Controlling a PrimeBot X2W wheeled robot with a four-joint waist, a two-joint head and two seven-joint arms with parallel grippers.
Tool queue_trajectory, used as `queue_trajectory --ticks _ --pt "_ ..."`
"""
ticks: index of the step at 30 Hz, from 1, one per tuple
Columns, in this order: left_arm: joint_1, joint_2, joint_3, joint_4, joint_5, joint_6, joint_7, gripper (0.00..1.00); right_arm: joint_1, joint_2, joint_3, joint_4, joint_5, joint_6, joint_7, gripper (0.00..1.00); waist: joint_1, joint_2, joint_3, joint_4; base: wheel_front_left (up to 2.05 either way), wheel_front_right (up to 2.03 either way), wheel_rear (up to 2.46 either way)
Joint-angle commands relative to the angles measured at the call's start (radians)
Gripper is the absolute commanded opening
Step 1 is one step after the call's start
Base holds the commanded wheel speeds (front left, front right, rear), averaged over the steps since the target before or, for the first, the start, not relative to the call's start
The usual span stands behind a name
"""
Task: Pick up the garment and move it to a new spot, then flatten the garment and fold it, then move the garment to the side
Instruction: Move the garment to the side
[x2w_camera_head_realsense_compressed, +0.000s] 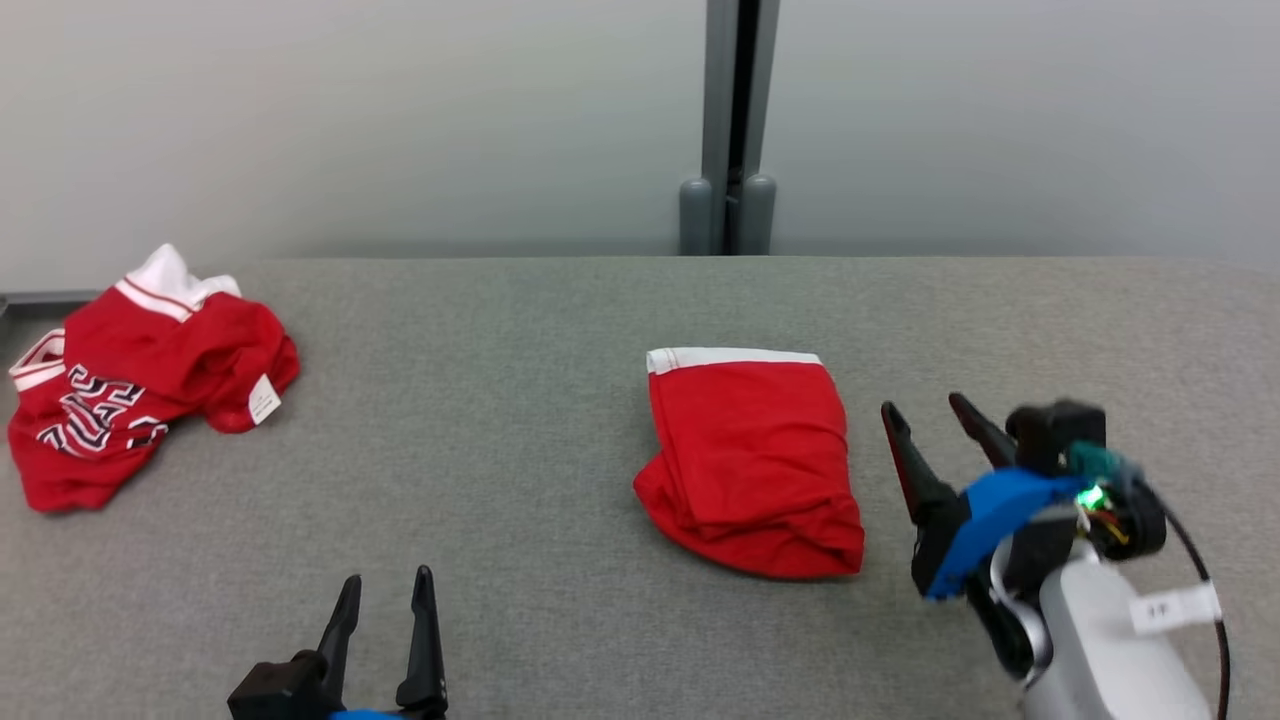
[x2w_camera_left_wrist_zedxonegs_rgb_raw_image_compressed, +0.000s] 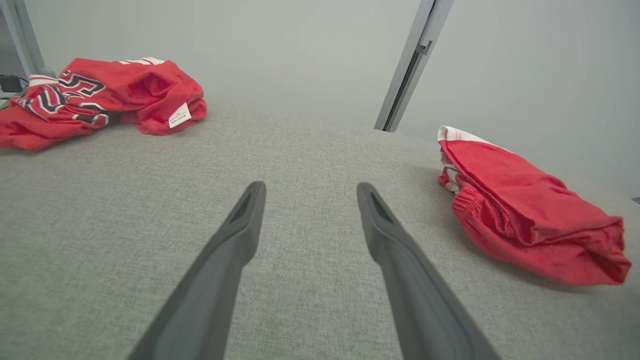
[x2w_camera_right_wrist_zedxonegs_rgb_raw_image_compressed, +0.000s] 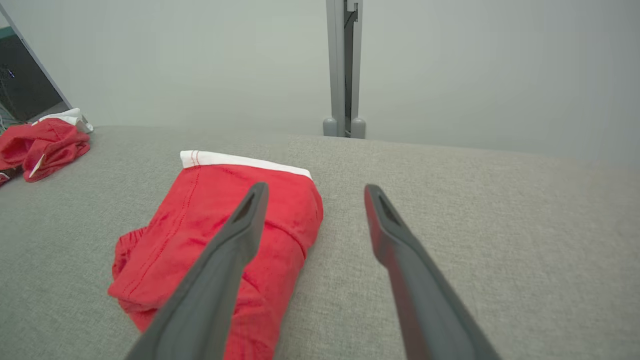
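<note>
Fingers spread on the right gripper, hovering lower right just beside the folded red garment mid-frame on the table; left gripper spread too, bottom left, well apart.

Dark tapered jaws, blue wrist bracket, pale forearm, black cable.

The counter is covered in grey woven cloth, rough and dull. The folded red garment in the middle is soft, dull cloth with a white band. The red jersey at the far left is thin cloth with a papery white tag. The left gripper and right gripper have dark, dull jaws like smooth plastic. The far post looks like smooth grey metal.
</note>
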Motion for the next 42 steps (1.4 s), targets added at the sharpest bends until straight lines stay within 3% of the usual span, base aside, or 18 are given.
queue_trajectory --ticks 1,8,18,19,21,23,25,33,42 --pt "-0.017 0.000 0.001 -0.001 0.004 -0.006 -0.005 1.00 -0.026 -0.002 -0.004 0.012 0.000 0.000 0.027 1.00 0.0000 0.0000 0.015 0.018 0.00 0.00 0.00" --pt "-0.049 -0.016 0.008 0.005 0.013 -0.018 -0.005 1.00 -0.152 -0.019 -0.060 0.127 -0.034 0.000 0.237 1.00 0.0000 0.0000 0.072 0.102 0.00 0.00 0.00" --pt "-0.068 -0.037 0.028 0.016 0.032 -0.036 -0.005 1.00 -0.195 -0.044 -0.116 0.294 -0.013 0.000 0.362 1.00 0.0000 0.0000 0.131 0.197 0.00 0.00 0.00" --pt "-0.068 -0.039 0.031 0.018 0.035 -0.039 -0.005 1.00 -0.195 -0.042 -0.117 0.305 -0.007 0.000 0.370 0.87 0.0000 0.0000 0.133 0.200 0.00 0.00 0.00" --pt "-0.069 -0.044 0.037 0.021 0.039 -0.043 -0.005 1.00 -0.197 -0.042 -0.121 0.322 -0.002 0.000 0.377 0.44 0.0000 0.0000 0.135 0.203 0.00 0.00 0.00" --pt "-0.068 -0.047 0.043 0.022 0.045 -0.047 -0.005 1.00 -0.196 -0.042 -0.117 0.335 0.000 0.000 0.375 0.26 0.0000 0.0000 0.137 0.203 0.00 0.00 0.00" --pt "-0.070 -0.050 0.045 0.023 0.051 -0.052 -0.005 1.00 -0.197 -0.042 -0.112 0.340 0.004 0.000 0.367 0.00 0.0000 0.0000 0.138 0.198 0.00 0.00 0.00" --pt "-0.088 -0.051 0.043 -0.010 0.082 -0.067 -0.005 1.00 -0.231 -0.083 -0.054 0.297 0.038 -0.001 0.315 0.00 0.0000 0.0000 0.160 0.117 0.00 0.00 0.00" --pt "-0.141 -0.043 0.007 -0.069 0.113 -0.087 0.004 1.00 -0.251 -0.191 -0.032 0.196 0.087 0.000 0.312 0.00 0.0000 0.0000 0.233 -0.102 0.00 0.00 0.00"
